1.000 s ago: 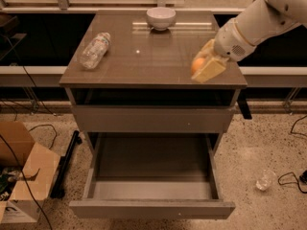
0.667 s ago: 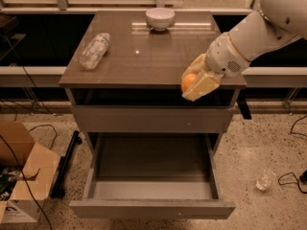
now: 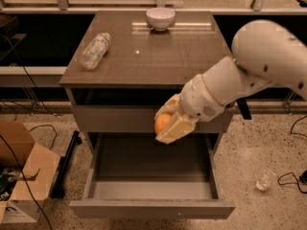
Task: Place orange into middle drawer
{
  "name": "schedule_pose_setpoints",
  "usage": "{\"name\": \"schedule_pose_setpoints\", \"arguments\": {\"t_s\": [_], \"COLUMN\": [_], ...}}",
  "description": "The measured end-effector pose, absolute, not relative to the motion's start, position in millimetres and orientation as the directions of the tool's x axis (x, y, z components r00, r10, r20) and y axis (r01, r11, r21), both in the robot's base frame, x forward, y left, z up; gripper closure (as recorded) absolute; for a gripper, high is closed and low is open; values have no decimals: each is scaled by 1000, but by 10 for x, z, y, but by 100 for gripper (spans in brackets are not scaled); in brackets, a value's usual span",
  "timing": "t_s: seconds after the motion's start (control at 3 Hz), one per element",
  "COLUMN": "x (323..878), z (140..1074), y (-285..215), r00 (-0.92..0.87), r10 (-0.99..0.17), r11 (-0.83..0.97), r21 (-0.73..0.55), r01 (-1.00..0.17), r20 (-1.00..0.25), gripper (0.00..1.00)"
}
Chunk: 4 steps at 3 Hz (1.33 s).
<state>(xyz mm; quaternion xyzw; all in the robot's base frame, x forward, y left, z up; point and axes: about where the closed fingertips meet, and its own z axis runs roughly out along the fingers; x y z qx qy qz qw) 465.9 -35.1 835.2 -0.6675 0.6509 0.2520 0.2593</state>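
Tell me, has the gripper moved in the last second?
Yes. The gripper, holding the orange, has come off the tabletop, toward the camera and down, now over the open middle drawer.

The small, round, smooth-skinned orange [image 3: 161,123] is clamped between the cream-coloured fingers of the claw [image 3: 169,128]. Only its left side shows, bulging out past the finger edge; the fingers hide the rest. It hangs in the air with the claw, touching nothing else. The middle drawer [image 3: 152,208], a wide grey-brown tray with a plain handle-less front and low side walls, is pulled far out and lies below the claw. Its opening faces up and its dark, flat floor is in view. The rear part of the tray is beneath the claw, and the front panel is nearer the camera, well apart from the claw.
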Motion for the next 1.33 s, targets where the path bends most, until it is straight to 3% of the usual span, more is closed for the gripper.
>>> {"name": "schedule_pose_setpoints", "arguments": {"t_s": [0.67, 1.33], "x": [4767, 4801], "z": [7370, 7148], "y": [19, 74], "r00": [-103, -147], "r10": [-704, -710], "r11": [18, 49], "r21": [128, 160], "r01": [-992, -986], "r20": [-703, -688], "gripper": [100, 100]}}
